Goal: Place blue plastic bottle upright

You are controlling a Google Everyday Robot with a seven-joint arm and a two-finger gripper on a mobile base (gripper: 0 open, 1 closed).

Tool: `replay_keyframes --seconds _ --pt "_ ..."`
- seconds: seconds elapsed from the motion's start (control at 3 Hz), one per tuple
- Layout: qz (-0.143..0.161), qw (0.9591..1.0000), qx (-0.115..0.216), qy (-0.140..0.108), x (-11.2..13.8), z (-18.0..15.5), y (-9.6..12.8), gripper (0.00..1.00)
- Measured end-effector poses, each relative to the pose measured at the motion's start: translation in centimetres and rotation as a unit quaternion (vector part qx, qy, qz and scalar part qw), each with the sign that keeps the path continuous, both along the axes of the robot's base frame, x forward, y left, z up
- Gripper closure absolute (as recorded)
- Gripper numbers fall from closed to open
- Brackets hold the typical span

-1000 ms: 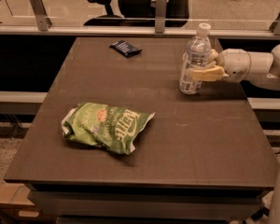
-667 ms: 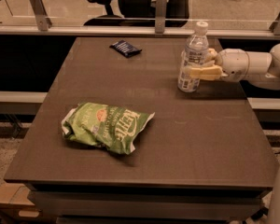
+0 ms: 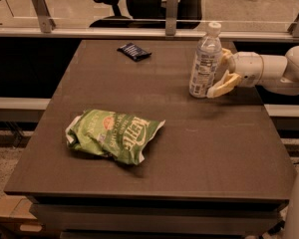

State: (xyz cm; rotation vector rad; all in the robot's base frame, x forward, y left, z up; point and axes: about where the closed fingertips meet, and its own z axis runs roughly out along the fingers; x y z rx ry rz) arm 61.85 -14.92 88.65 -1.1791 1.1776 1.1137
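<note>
bottle: small clear, faintly bluish plastic water bottle with white screw cap and white-and-blue label (image 3: 205, 66); far right part of the worktop, base on the surface
bottle axis: long axis vertical, cap up, maybe a slight lean; reads as upright
claw: pale two-finger claw (image 3: 218, 73) on the white arm, coming in level from the right edge, at the bottle's lower half
claw state: fingers spread wide, not clamped; one finger (image 3: 223, 85) splays toward the camera by the bottle's base, the other shows just behind the bottle's right shoulder; nothing in its hold
key relation: bottle lies directly left of the claw, just beside the fingertips; cannot tell if a tip touches the plastic
approach side: claw is on the bottle's right, so a clean exit is straight back to the right, along the arm's line
risk: judged, a finger dragging the label on the way out could tip the bottle, which looks light and narrow-based
task stage: judged nearly done; bottle standing, only clearing the claw is left
worktop: dark brown flat rectangular worktop (image 3: 214, 148)
other items: crumpled green chip bag (image 3: 114, 136) lying flat near front left, well apart from the bottle; small flat dark blue snack packet (image 3: 133, 51) at the far edge, left of the bottle; neither in the exit path
</note>
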Motion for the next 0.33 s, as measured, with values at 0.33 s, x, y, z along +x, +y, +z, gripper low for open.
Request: replay_keyframes --seconds 0.33 --pt "0.000 1.0000 0.000 0.000 0.00 0.00 0.01 0.00"
